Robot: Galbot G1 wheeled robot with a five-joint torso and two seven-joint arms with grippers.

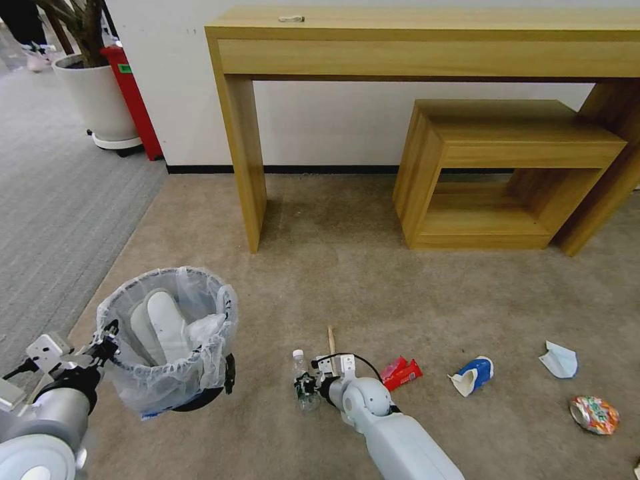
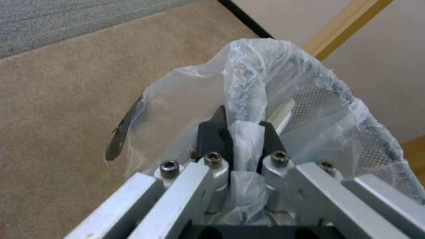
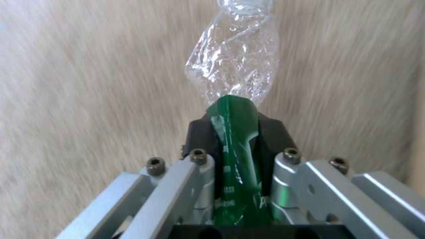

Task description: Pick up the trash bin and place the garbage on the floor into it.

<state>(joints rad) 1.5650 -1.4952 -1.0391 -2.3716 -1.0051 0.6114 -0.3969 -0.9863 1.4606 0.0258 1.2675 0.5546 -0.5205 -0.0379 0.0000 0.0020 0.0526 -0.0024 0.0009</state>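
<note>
Tool states are recorded first: the right tool (image 1: 305, 387) is closed on a crushed clear bottle (image 1: 302, 379) low over the floor (image 1: 347, 280), and the left tool (image 1: 107, 341) is clamped on the bagged rim of the trash bin (image 1: 167, 333), which is held tilted at the robot's left.

Head view. Two white slippers (image 1: 160, 323) are seen inside the bin. A wooden stick (image 1: 331, 339) lies just beyond the right tool. A red wrapper (image 1: 401, 373), a blue-white cup (image 1: 473, 375), a white scrap (image 1: 559, 360) and a crushed can (image 1: 594, 414) are spread to the right. The wooden bench (image 1: 427, 47) and low shelf unit (image 1: 493, 173) stand well behind, out of the way.

Left wrist view. The left tool (image 2: 242, 132) is seen pinching mostly bag film at the trash bin (image 2: 310, 106) rim. Risk noted: film may slide on the rim, letting the bin sag or drop.

Right wrist view. The right tool (image 3: 234, 132) grips the bottle (image 3: 234, 63) by its green label. Risk noted: the label is thin and slick, so the bottle may slip or swing during carry and miss the opening, already partly taken up by the slippers.
</note>
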